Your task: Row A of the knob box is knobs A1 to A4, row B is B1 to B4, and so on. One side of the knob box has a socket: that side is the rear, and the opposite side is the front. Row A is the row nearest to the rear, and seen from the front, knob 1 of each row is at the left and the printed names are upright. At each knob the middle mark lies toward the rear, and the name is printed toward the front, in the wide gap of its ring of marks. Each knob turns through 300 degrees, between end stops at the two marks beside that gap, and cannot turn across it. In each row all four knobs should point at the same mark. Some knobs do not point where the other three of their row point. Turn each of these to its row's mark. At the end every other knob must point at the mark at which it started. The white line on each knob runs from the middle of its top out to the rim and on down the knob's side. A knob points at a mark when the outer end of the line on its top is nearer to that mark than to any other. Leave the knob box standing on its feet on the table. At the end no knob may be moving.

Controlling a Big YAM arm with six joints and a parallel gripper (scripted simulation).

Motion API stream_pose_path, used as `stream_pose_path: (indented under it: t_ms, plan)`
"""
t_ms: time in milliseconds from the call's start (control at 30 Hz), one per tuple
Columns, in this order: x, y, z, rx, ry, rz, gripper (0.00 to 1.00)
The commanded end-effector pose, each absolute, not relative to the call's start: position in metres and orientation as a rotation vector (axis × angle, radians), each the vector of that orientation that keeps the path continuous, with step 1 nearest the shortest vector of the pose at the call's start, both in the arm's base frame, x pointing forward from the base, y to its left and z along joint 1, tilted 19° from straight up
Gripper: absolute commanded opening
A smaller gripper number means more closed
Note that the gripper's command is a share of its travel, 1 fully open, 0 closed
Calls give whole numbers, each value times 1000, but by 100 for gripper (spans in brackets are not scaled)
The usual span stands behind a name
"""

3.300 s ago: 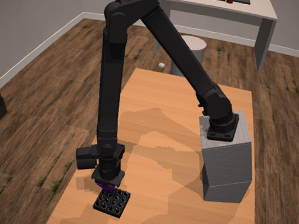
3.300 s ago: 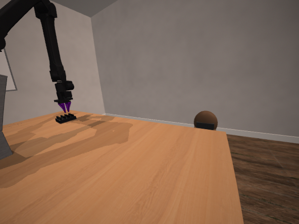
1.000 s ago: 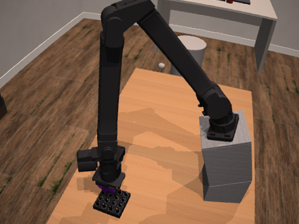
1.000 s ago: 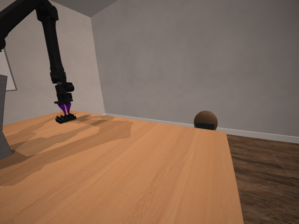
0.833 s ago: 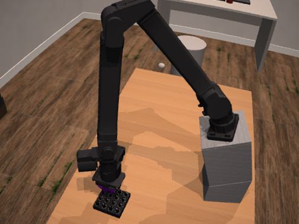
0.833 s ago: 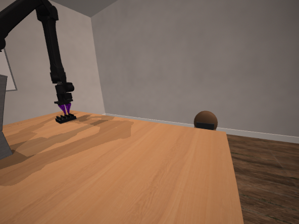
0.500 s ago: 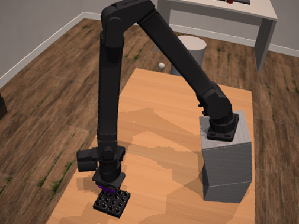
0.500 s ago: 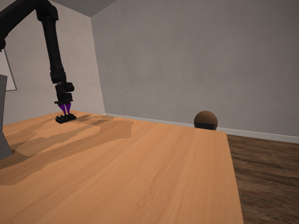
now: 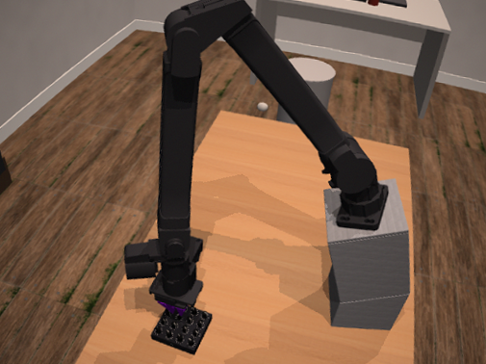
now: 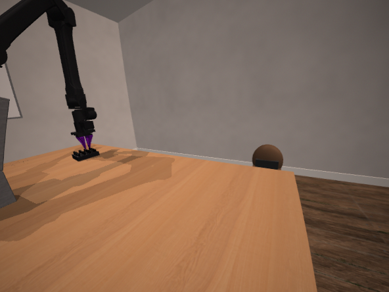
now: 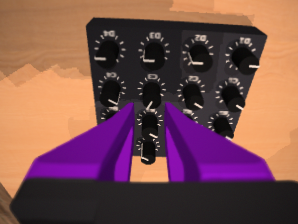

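Observation:
The black knob box stands on the table. In the wrist view its names are upside down, with row D farthest. Knob D1 has its line to the right; D4, D3 and D2 have theirs to the left. Knob C3 points lower left; C4, C2 and C1 point lower right. B3 points lower right, A3 lower left. My gripper is slightly open, its purple fingertips near C3 and B3; contact is unclear. The fingers hide much of rows A and B.
The grey pedestal carries the arm's base at the right in the top view. The wooden table's left edge runs beyond the box. A white desk and a round white-topped bin stand behind the table.

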State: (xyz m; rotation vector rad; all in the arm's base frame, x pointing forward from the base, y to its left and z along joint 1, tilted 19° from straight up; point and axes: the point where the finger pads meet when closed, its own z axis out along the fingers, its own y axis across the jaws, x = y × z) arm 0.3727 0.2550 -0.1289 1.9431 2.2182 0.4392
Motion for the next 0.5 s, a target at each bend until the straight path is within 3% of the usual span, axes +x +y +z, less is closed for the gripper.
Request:
stream_pose_path:
  t_ms: [0, 467]
  plan:
    - [372, 258, -134, 1941, 2221, 428, 19]
    - [370, 260, -134, 1944, 2222, 423, 19]
